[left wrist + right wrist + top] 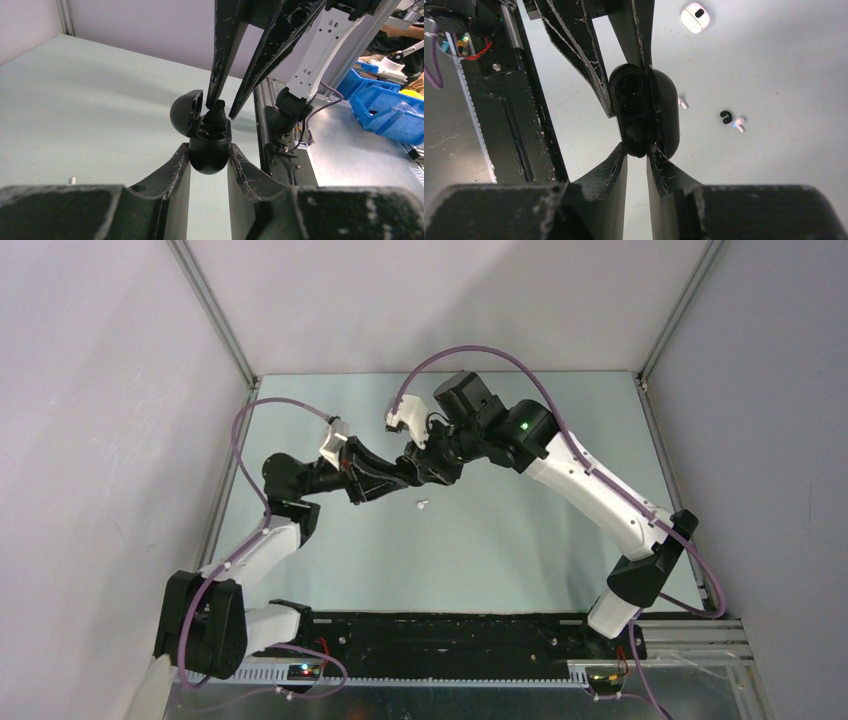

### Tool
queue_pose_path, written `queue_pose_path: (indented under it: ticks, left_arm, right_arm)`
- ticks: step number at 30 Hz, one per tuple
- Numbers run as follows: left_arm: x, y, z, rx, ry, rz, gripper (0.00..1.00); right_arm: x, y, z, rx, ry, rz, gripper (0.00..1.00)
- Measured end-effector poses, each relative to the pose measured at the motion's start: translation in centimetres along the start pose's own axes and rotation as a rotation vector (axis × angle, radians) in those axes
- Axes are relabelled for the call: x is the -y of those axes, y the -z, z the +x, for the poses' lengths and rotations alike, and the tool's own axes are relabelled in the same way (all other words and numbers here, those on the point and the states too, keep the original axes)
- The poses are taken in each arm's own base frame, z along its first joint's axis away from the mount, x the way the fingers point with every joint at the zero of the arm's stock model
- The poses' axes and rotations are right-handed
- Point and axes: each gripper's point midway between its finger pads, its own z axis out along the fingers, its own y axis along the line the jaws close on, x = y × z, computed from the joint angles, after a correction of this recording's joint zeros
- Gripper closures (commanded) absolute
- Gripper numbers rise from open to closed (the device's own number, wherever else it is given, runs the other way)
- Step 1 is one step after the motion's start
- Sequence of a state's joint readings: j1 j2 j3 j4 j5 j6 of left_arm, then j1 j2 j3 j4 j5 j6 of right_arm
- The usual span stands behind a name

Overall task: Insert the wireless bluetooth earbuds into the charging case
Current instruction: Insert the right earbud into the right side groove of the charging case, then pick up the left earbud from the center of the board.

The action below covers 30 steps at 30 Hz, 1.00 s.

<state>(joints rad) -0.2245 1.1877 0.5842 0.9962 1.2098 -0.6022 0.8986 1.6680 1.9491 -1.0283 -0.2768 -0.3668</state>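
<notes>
- The pale green surface (pixel 500 540) carries the loose things; both arms reach in over its middle.
- The left arm (pixel 262 540) comes from the left and the right arm (pixel 590 485) from the right. Their tips meet near the centre.
- The left end effector (pixel 210 152) is clenched on the black case (pixel 629 100). One finger presses each side of its rounded body, and the case hangs clear of the surface.
- The right end effector (pixel 637 147) is opening to let go of the black earbud (pixel 216 111), with its two fingertips apart over the case.
- The black case is open. Its lid (pixel 185 112) is tipped back on the hinge, and in the left wrist view it stands to the left of the body. Two dark wells show in the open top.
- The white case (pixel 695 17), with a dark mark on top, lies closed on the surface, well apart from the end effectors.
- The black earbud's lower end is at the open top of the black case, at the end nearest the right end effector. I cannot tell whether it sits in a well.
- Two white earbuds lie loose on the surface. In the right wrist view one (pixel 682 103) is just beside the black case's lid and the other (pixel 739 124) is farther right.
- A black bit (pixel 725 116) lies just beside the second white earbud.
</notes>
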Motion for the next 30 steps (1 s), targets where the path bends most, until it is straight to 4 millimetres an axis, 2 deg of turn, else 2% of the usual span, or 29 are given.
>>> queue_pose_path:
  ticks: [6,12,17,20,23,25,28,30]
  left_arm:
    - [0.2,0.0,-0.4,0.008,-0.022,0.003,1.0]
    - [0.2,0.0,-0.4,0.008,-0.022,0.003,1.0]
    - [0.2,0.0,-0.3,0.006,-0.016,0.001,1.0]
    - [0.0,0.2,-0.4,0.008,0.001,-0.023,1.0]
    - [-0.5,0.9,-1.1,0.026,0.013,-0.079,1.0]
    - [-1.1,1.7,-1.8,0.048,0.018,-0.142,1.0]
    - [-1.8,3.4,-3.1,0.081,0.011,-0.239,1.0]
    - [-2.2,4.7,-3.9,0.101,0.002,-0.3,1.0]
  right_arm:
    - [-0.3,0.9,-0.5,0.01,-0.003,-0.022,0.66]
    - [-0.7,1.7,-0.8,0.011,-0.003,-0.036,0.66]
    - [-0.5,3.6,-1.1,0.006,-0.007,-0.031,0.65]
    - [0.3,5.0,-0.9,0.018,-0.026,-0.008,0.64]
    - [2.1,6.1,0.8,0.02,-0.057,0.043,0.67]
    - [3.1,6.1,2.9,0.003,-0.078,0.079,0.69]
    - [4.6,4.6,6.1,-0.045,-0.109,0.109,0.73]
    - [5.6,2.6,7.5,-0.075,-0.122,0.109,0.76]
